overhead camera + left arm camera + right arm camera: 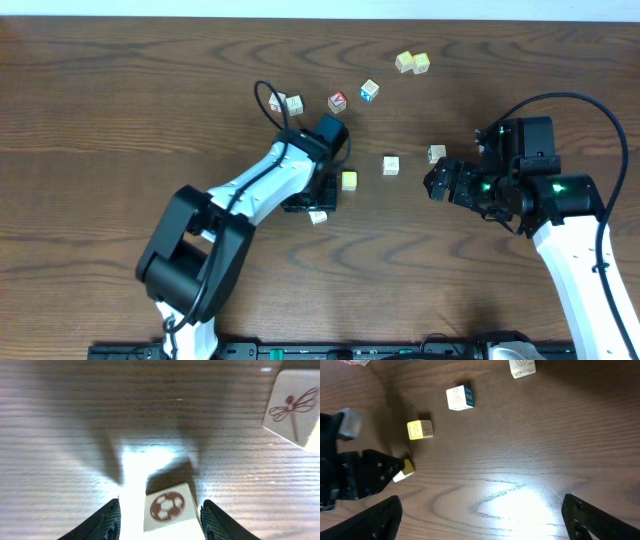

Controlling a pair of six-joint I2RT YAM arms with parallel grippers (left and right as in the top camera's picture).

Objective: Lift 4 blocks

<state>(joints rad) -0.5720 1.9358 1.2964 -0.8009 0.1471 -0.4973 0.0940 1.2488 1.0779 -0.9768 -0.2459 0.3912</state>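
No cube is hanging in the air; the 4 wanted are all resting on the dark wooden desk (100, 110), so finished lifts cannot be counted. Left pincer (161, 506) is standing partly open astride the cream wooden football-print cube (167, 510), not clamping it. Right pincer (481, 504) is gaping fully, empty, near the faintly marked cream cube (437, 153). Yellow-topped dragonfly cube (292, 407) and white blue-sided cube (460, 397) are lying between the 2 arms. Red-faced cube (338, 101), blue-faced cube (370, 91) and yellow-green pair (412, 62) are sitting further back, obstructing nothing.

Dark wood-grain table (80, 120); bright glare patch (520, 502); pale strip (320, 8) along far edge
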